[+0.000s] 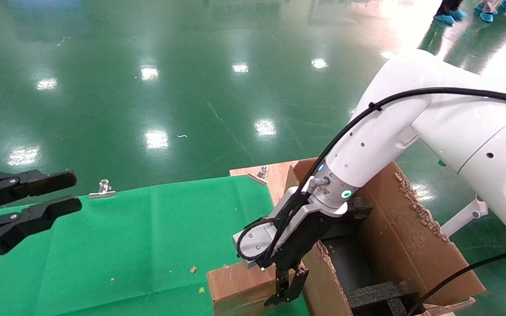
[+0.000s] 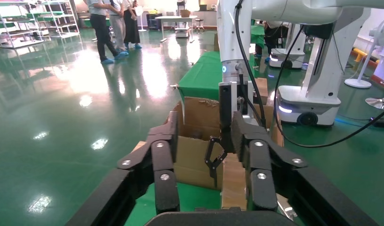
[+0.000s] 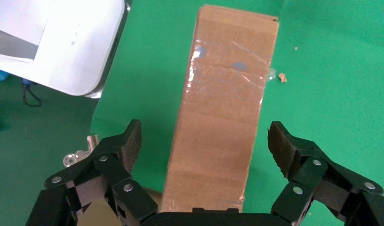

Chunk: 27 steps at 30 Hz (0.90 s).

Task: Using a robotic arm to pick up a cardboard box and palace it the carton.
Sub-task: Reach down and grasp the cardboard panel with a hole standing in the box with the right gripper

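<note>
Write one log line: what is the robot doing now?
phase: pre-grasp | right gripper: open, straddling cardboard box | carton: beside box | left gripper: starting to open

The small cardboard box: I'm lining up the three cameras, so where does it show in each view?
Head view: cardboard box at the bottom edge, on the green cloth, beside the carton, under the right gripper.
Left wrist view: low centre, past the left gripper.
Right wrist view: centre, between the open fingers.
Shared landmark: the green cloth.
</note>
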{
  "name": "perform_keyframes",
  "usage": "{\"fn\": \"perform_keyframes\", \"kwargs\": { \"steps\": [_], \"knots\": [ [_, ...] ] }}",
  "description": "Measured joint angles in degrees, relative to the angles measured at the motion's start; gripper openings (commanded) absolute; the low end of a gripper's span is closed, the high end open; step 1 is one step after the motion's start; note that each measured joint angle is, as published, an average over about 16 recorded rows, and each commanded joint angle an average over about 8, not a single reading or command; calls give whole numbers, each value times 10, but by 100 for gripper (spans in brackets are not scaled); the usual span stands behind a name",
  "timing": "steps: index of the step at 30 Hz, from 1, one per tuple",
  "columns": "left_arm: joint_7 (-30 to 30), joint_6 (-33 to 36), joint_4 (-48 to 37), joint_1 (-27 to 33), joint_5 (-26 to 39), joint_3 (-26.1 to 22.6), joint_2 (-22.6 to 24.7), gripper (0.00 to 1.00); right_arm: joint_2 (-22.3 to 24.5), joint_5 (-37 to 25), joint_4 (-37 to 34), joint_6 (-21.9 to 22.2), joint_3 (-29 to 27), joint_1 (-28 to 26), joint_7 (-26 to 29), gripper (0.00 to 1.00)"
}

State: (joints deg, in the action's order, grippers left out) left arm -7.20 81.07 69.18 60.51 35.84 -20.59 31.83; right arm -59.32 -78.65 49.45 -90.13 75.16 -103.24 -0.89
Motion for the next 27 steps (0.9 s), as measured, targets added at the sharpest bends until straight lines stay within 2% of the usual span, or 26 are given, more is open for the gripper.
{"fn": "perform_keyframes", "kwargs": {
  "steps": [27],
  "knots": [
    [0,0,0,0,0,0,0,100,4,2,1,0,-6,1,4,0]
  ]
}}
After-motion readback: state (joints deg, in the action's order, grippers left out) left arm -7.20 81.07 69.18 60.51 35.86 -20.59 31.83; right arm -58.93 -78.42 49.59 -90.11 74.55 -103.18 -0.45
